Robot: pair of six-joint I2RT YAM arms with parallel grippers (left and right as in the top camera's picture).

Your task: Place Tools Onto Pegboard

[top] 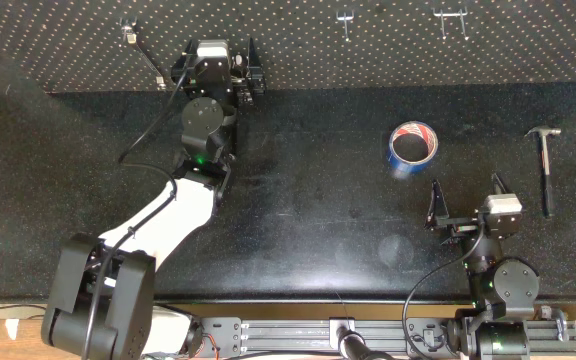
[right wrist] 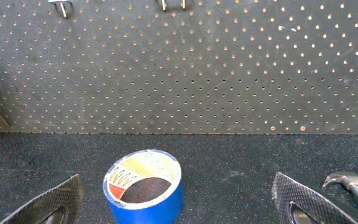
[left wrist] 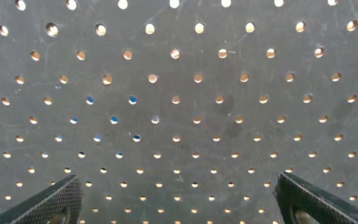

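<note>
The hammer is lying on the black table, its long axis running away from the arms' bases and its head pointing toward the pegboard. The blue tape roll is sitting to its left, hole facing up, its inner print too small to read. The left gripper is facing the pegboard closely, jaws wide, empty. The right gripper is hanging near the roll, jaws wide, empty.
</note>
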